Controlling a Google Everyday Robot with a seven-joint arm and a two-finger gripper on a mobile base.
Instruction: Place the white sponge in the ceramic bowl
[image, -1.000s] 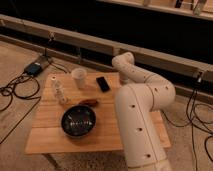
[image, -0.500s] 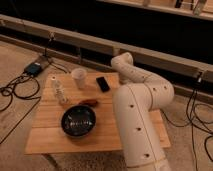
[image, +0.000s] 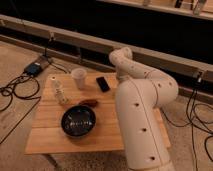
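Note:
The ceramic bowl (image: 78, 121), black and glossy, stands on the wooden table (image: 50, 136) near its front middle. No white sponge shows anywhere in the camera view. My white arm (image: 142, 100) rises at the table's right side and folds back over its far right corner. My gripper is not in view; only the arm's thick segments show.
A white paper cup (image: 78, 78) stands at the table's back, with a clear plastic bottle (image: 59, 92) to its left. A flat black object (image: 103, 83) and a small brown object (image: 90, 102) lie behind the bowl. A blue box (image: 34, 68) and cables (image: 10, 92) lie on the floor at the left.

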